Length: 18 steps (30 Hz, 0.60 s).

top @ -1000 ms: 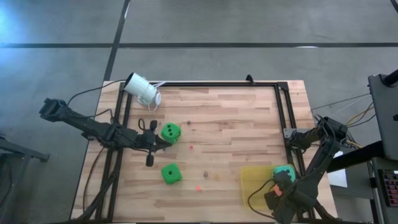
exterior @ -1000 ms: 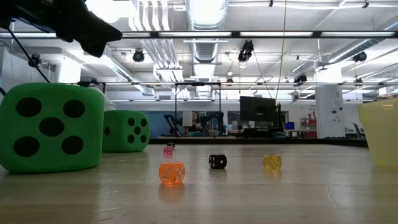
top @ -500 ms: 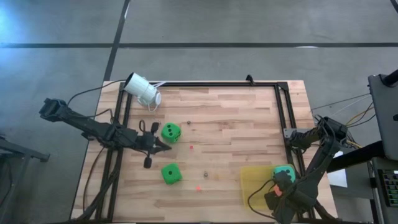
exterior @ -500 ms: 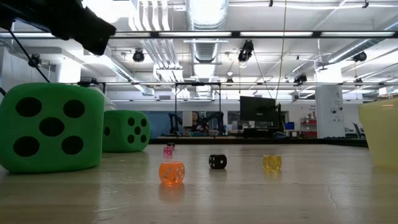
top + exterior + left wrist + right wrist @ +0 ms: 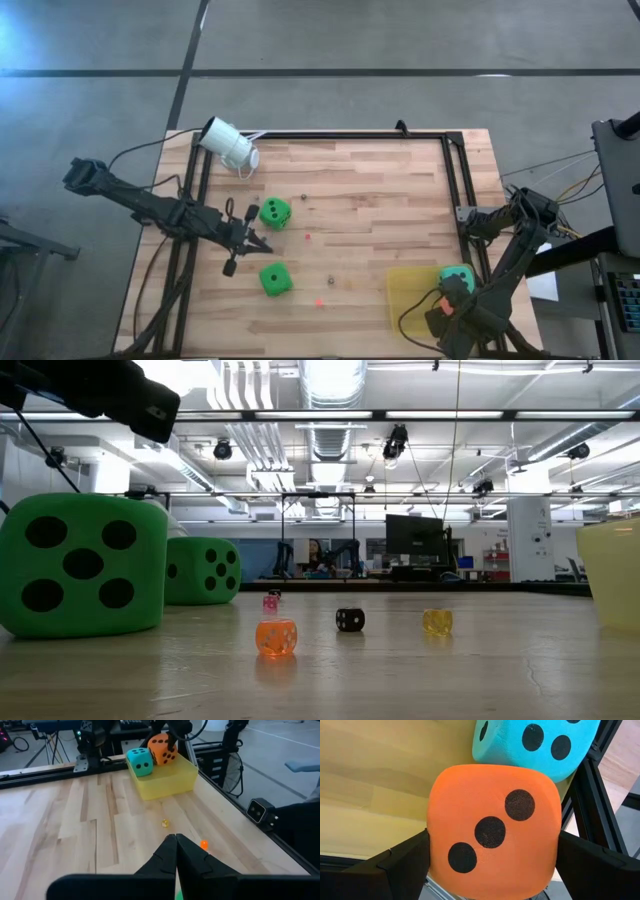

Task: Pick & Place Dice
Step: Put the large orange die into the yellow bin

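Two bright green dice (image 5: pixel 275 213) (image 5: pixel 275 279) rest on the wooden table, large at the left of the low view (image 5: pixel 80 565) (image 5: pixel 203 570). My left gripper (image 5: pixel 260 243) (image 5: pixel 176 845) hovers shut between them, touching neither. A teal die (image 5: pixel 457 275) (image 5: pixel 540 740) lies in the yellow bin (image 5: pixel 410 295) at the near right. Beside it is the orange-red die (image 5: pixel 490 830) (image 5: pixel 162 747), with my right gripper (image 5: pixel 492 855) (image 5: pixel 452 302) reaching down around it. My right gripper has the orange-red die between its two fingers (image 5: pixel 405 862), which lie against two opposite side faces (image 5: pixel 432 845) from above, pointing steeply down. The three-pip face points up at the wrist camera. Whether the die's underside rests on the bin floor, I cannot tell.
Tiny coloured dice lie scattered mid-table: orange (image 5: pixel 276 637), black (image 5: pixel 350 620), yellow (image 5: pixel 437 622), pink (image 5: pixel 270 602). A white camera (image 5: pixel 228 145) sits at the far left corner. A black frame (image 5: pixel 455 180) runs along the table's far and right edges.
My left gripper has swung its shut fingertips toward the table's near edge, away from the far green die, rolling a little as it turned. The dice and my right gripper have kept still.
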{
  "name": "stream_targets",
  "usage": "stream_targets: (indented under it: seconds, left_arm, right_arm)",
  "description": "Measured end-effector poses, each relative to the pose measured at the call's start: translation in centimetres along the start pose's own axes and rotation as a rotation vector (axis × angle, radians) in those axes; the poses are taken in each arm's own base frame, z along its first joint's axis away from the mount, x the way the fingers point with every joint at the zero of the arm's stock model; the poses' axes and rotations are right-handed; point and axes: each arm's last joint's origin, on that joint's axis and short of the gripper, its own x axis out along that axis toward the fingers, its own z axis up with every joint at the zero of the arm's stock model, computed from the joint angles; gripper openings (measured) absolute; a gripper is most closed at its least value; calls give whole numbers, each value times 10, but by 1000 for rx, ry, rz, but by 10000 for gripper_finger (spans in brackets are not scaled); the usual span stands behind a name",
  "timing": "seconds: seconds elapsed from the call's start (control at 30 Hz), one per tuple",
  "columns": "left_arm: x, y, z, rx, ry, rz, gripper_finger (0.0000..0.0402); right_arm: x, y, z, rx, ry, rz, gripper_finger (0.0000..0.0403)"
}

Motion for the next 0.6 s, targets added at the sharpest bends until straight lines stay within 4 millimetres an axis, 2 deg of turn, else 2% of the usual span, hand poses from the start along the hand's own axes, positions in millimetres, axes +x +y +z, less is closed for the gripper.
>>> stream_targets:
  seconds: [0.6]
  left_arm:
    - [0, 0, -2, -3, 19, 0, 6]
  right_arm:
    - [0, 0, 0, 0, 1, 2, 364]
